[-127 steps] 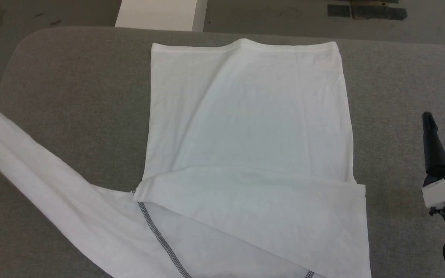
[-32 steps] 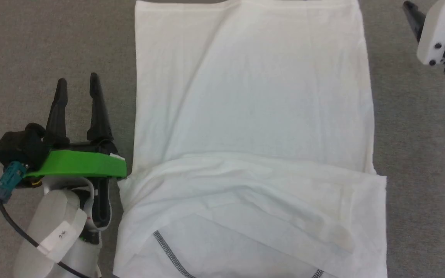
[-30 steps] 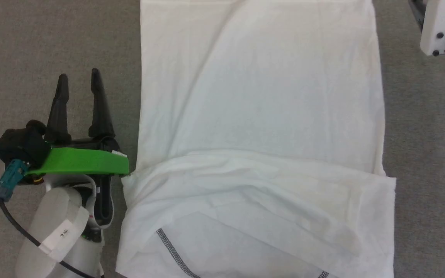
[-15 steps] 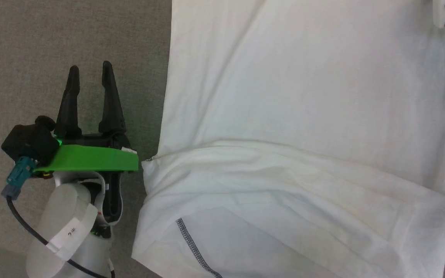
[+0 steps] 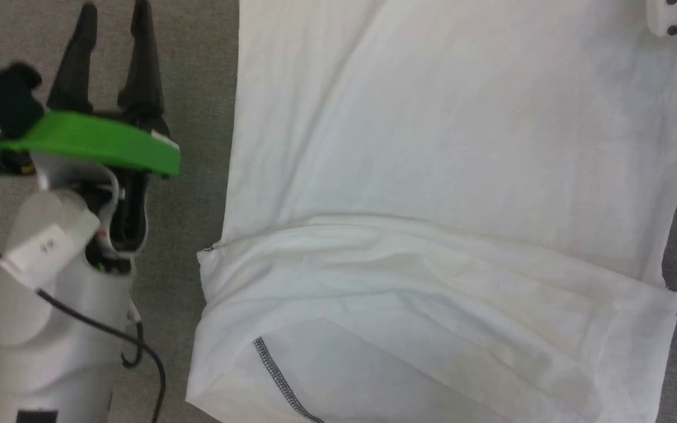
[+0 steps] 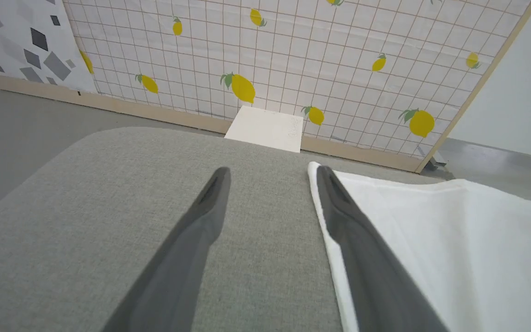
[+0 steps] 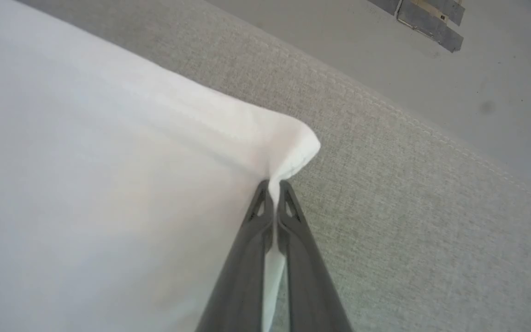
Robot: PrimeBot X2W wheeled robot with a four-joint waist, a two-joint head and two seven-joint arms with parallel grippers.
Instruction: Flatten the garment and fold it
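Note:
The garment (image 5: pixel 444 147), a white shirt, lies flat on the grey table with its lower part folded over and a dark zigzag seam (image 5: pixel 280 376) showing near the front. My left gripper (image 5: pixel 112 23) stands open just left of the garment's left edge. In the left wrist view the left gripper (image 6: pixel 272 170) hovers over the bare surface, its right finger along the garment (image 6: pixel 431 240) near the far left corner. My right gripper (image 7: pixel 272 184) is shut on the far right corner of the garment (image 7: pixel 109 161). Its white wrist housing (image 5: pixel 670 17) sits at the head view's top right.
The grey fabric table (image 6: pixel 85 221) has a rounded far left corner. Beyond its far edge a white box (image 6: pixel 265 129) stands on the floor against a lemon-patterned panel (image 6: pixel 293 55). Dark strips (image 7: pixel 427 18) lie on the floor past the table's far edge, toward the right.
The right gripper has shut on the garment's far right corner. The left arm has moved forward along the garment's left edge, still open. The head camera has shifted.

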